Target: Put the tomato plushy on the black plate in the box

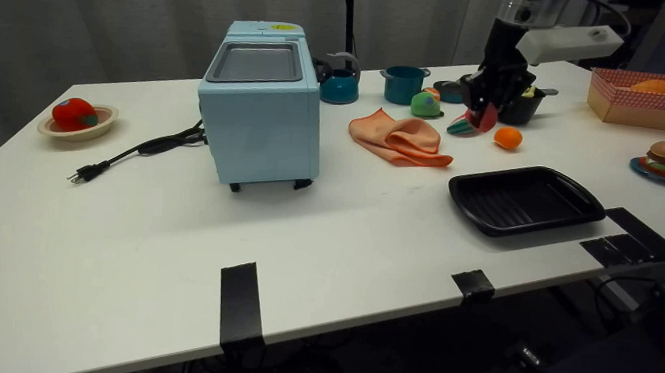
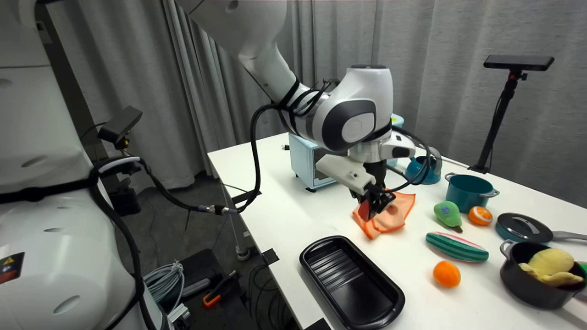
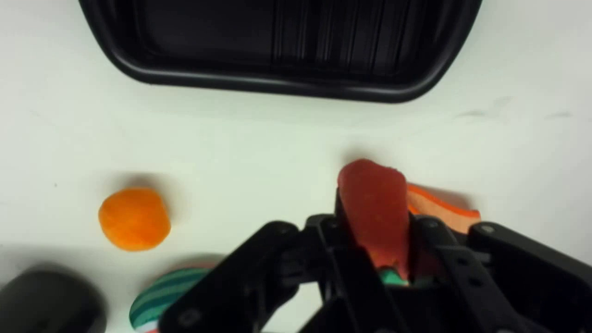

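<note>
The tomato plushy (image 3: 372, 199), red with a bit of green, is pinched between the fingers of my gripper (image 3: 377, 226). The tomato plushy also shows partly hidden at the gripper in both exterior views (image 1: 486, 119) (image 2: 363, 211). My gripper (image 1: 483, 103) (image 2: 373, 204) holds it above the table, apart from the black plate. The black plate (image 1: 527, 200) (image 2: 362, 286) is a ribbed tray lying near the table's front edge; its near rim (image 3: 277, 88) crosses the top of the wrist view. The box (image 1: 625, 107), with a red checkered lining, stands at the far right in an exterior view.
An orange cloth (image 1: 400, 138), an orange (image 2: 446, 274), a watermelon toy (image 2: 457, 247) and a green pear toy (image 2: 448, 214) lie near the gripper. Pots (image 2: 467, 192) (image 2: 527, 286) stand behind. A blue toaster oven (image 1: 263, 129) and a red item (image 1: 74, 114) on a tan plate (image 1: 79, 132) stand farther left.
</note>
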`<control>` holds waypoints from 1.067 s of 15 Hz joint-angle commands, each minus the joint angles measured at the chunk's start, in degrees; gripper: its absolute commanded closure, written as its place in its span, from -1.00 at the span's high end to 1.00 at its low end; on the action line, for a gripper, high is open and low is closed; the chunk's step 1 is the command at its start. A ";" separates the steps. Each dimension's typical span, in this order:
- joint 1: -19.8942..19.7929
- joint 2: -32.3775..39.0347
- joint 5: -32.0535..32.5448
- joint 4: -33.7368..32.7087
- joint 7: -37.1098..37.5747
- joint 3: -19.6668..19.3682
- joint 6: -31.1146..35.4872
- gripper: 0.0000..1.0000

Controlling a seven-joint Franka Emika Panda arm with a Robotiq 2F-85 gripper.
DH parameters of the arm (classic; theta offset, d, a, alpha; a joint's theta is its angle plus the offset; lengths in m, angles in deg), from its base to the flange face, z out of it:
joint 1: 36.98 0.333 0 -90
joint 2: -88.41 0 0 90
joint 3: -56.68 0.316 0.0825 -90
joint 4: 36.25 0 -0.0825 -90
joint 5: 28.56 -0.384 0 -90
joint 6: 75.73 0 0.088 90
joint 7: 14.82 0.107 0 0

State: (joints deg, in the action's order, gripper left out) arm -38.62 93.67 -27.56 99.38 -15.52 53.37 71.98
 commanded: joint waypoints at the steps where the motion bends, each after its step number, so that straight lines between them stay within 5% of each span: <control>1: -0.38 1.20 -1.84 -8.09 1.12 0.39 -4.83 -0.90; 6: -0.11 6.28 -2.09 -19.43 3.95 0.49 -7.75 -0.90; 16: 2.13 23.98 3.62 -40.99 12.25 -1.95 -1.28 -0.90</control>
State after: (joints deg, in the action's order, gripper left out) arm -37.94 111.73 -26.15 65.75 -6.38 53.28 69.51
